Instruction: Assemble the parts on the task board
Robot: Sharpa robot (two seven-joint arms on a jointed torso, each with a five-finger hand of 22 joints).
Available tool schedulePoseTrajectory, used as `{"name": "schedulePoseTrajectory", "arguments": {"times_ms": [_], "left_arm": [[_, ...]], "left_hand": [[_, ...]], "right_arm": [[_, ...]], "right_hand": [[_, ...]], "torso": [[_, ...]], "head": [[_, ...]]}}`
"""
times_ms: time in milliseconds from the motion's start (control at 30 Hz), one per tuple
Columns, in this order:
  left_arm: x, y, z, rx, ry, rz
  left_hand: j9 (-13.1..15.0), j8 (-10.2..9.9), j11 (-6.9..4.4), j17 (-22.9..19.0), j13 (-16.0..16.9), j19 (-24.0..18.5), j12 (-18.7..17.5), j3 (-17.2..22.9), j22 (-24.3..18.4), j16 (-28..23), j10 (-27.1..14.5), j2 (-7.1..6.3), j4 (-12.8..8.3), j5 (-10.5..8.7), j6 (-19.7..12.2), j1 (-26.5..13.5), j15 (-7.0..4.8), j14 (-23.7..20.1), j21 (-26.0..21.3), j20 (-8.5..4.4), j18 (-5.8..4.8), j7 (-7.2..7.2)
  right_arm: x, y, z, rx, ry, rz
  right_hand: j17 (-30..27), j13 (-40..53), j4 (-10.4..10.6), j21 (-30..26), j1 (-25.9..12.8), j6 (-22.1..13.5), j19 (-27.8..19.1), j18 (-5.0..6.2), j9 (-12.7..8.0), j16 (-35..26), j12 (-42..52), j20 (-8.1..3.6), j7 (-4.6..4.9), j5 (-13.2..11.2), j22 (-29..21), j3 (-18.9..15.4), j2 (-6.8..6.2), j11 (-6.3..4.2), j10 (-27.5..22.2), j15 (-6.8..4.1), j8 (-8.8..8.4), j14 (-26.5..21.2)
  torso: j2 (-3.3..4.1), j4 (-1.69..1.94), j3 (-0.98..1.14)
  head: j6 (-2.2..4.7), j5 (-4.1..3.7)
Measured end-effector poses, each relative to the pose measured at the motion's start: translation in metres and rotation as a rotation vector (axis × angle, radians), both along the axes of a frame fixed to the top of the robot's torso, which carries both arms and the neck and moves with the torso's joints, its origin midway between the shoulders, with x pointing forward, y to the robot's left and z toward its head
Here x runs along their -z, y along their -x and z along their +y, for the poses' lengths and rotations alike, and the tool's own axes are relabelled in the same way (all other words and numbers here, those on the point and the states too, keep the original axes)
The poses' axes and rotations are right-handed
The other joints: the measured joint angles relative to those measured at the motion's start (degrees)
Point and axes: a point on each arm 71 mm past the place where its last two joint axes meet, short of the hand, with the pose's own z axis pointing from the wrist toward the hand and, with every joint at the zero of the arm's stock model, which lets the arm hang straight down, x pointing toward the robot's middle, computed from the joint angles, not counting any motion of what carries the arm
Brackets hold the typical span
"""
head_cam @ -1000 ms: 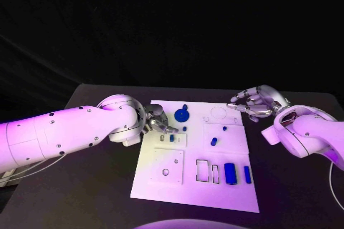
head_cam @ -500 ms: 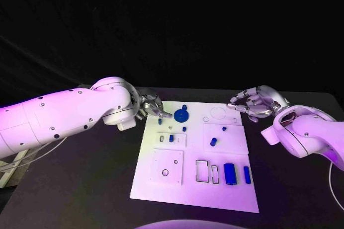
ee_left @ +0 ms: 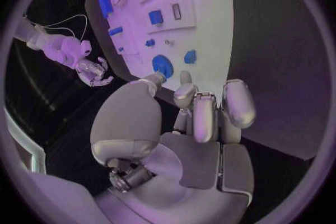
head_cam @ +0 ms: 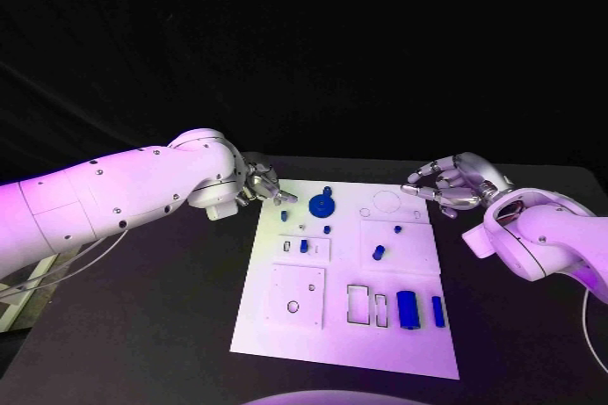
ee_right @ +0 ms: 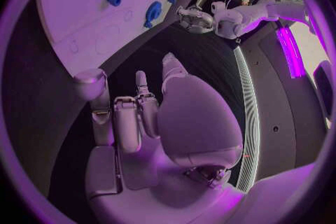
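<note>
**Both hands empty at the far end of the board**

You have one white task board (head_cam: 340,335) lying in the middle of the black bench (head_cam: 152,335). It runs from near the front edge toward the back edge.

Count the blue parts on it. There is one big round part (head_cam: 322,205) close to the board's far edge, with a small knob on top. Beside it, toward the left edge of the board, sits one small part (head_cam: 284,215). A little nearer to you are two small pegs, one of them (head_cam: 304,244) next to a thin slot. In the middle of the board you can see two more small parts, one (head_cam: 396,229) farther back and one (head_cam: 378,252) closer. Near the board's front right corner stand one fat block (head_cam: 407,307) and one thin bar (head_cam: 437,309). That makes eight blue parts you can see.

Nothing sits on top of the parts. The big white left arm (head_cam: 114,203) hangs over the bench's left side, off the board.

Your left hand (head_cam: 263,184) is at the board's far left corner. Its fingers are apart and slightly bent, and it holds nothing.

Your right hand (head_cam: 450,184) hangs by the board's far right corner. Its fingers are curled in loosely but apart, and it holds nothing too.
</note>
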Motion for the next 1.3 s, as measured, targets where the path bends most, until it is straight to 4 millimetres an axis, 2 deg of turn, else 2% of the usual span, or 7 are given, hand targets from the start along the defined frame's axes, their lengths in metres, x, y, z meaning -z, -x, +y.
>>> {"name": "schedulePoseTrajectory", "arguments": {"times_ms": [333,500,600,1000,1233,1300], "left_arm": [[0.013,-0.008,-0.002,0.006,-0.043,0.033],[0.015,-0.01,-0.002,0.008,-0.056,0.041],[0.016,-0.011,-0.002,0.011,-0.064,0.047],[0.02,-0.012,-0.004,0.029,-0.086,0.068],[0.022,-0.012,-0.004,0.035,-0.093,0.076],[0.022,-0.012,-0.005,0.037,-0.094,0.077]], "left_hand": [[-0.1,0.0,0.0,0.0,-0.1,0.1,0.0,-0.3,0.0,0.0,0.0,-0.23,0.0,0.0,0.0,-0.2,0.0,0.0,0.0,0.14,0.0,0.0],[-0.1,0.0,0.0,0.0,-0.1,0.1,0.0,-0.3,0.0,0.0,0.0,0.07,0.0,0.0,0.0,-0.5,0.0,0.0,0.0,0.15,0.0,-0.01],[-0.3,0.0,0.0,0.0,-0.2,0.1,0.0,-0.8,0.0,0.0,0.0,-0.36,0.0,0.0,0.0,-0.9,0.0,0.0,0.0,0.14,0.0,-0.01],[-0.3,0.0,-0.01,0.0,-0.2,0.1,0.0,-1.0,0.0,0.0,0.0,-0.38,-0.1,0.0,0.0,-1.0,-0.01,0.0,0.0,0.13,0.01,-0.01],[-0.6,-0.2,0.21,0.0,-0.3,0.1,0.0,-1.0,0.0,0.0,-0.2,0.52,-0.1,0.0,0.1,-0.1,-0.01,0.0,-0.2,0.12,0.0,0.09],[-0.7,-0.2,0.21,0.0,-0.3,0.1,0.0,-1.0,0.0,0.0,-0.2,1.15,-0.1,0.0,0.2,0.6,-0.01,0.0,-0.2,0.13,0.0,0.19]], "right_arm": [[0.0,0.0,0.0,0.0,-0.001,-0.001],[0.0,0.0,0.0,0.0,-0.001,-0.001],[0.0,0.0,0.0,0.0,-0.001,-0.001],[0.0,0.0,0.0,0.0,-0.002,-0.001],[0.0,0.0,0.0,0.0,-0.002,-0.001],[0.0,0.0,0.0,0.0,-0.002,-0.001]], "right_hand": [[0.0,0.0,0.0,0.0,0.0,0.0,0.0,0.0,0.0,0.0,0.0,0.0,0.0,0.0,0.0,0.0,0.0,0.0,0.0,0.0,0.0,0.0],[0.0,0.0,0.0,0.0,0.0,0.0,0.0,0.0,0.0,0.0,0.0,0.0,0.0,0.0,0.0,0.0,0.0,0.0,0.0,0.0,0.0,0.0],[0.0,0.0,0.0,0.0,0.0,0.0,0.0,0.0,0.0,0.0,0.0,0.0,0.0,0.0,0.0,0.0,0.0,0.0,0.0,0.0,0.0,0.0],[0.0,0.0,0.0,0.0,0.0,0.0,0.0,0.0,0.0,0.0,0.0,0.0,0.0,0.0,0.0,0.0,0.0,0.0,0.0,0.0,0.0,0.0],[0.0,0.0,0.0,0.0,0.0,0.0,0.0,0.0,0.0,0.0,0.0,0.0,0.0,0.0,0.0,0.0,0.0,0.0,0.0,0.0,0.0,0.0],[0.0,0.0,0.0,0.0,0.0,0.0,0.0,0.0,0.0,0.0,0.0,0.0,0.0,0.0,0.0,0.0,0.0,0.0,0.0,0.0,0.0,0.0]], "torso": [[0.08,-0.05,-0.04],[0.04,-0.05,0.01],[0.01,-0.05,0.02],[-0.04,-0.05,0.03],[-0.06,-0.05,0.04],[-0.06,-0.05,0.04]], "head": [[-0.07,-0.01],[-0.22,-0.06],[-0.27,-0.06],[-0.47,0.01],[-0.52,0.02],[-0.55,0.02]]}}
